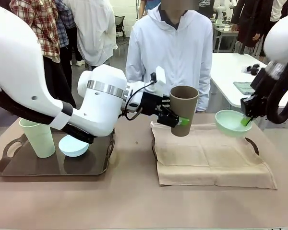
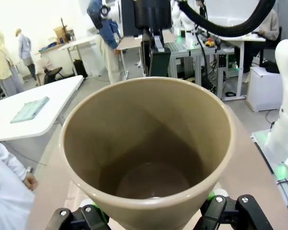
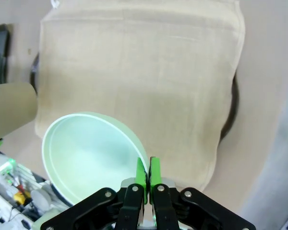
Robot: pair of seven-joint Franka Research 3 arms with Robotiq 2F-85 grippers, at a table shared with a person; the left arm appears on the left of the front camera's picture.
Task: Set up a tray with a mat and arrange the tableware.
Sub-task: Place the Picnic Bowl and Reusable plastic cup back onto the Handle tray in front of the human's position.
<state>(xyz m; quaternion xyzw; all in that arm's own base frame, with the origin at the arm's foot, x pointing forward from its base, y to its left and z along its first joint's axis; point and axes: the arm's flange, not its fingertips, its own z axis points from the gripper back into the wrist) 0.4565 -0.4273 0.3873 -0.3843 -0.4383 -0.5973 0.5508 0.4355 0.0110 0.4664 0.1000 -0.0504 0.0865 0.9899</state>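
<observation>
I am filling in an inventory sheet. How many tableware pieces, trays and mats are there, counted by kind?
Tumblers: 2 (pale green tumbler, brown tumbler)
Bowls: 2 (light blue bowl, mint green bowl)
Trays: 2 (dark tray, tray under the mat)
Mats: 1 (beige mat)
Total: 7

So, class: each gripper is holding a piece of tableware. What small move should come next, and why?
Probably lower the brown tumbler straight down: the left gripper holds it roughly upright above bare mat, clear of the mint green bowl pinched by the right gripper.
</observation>
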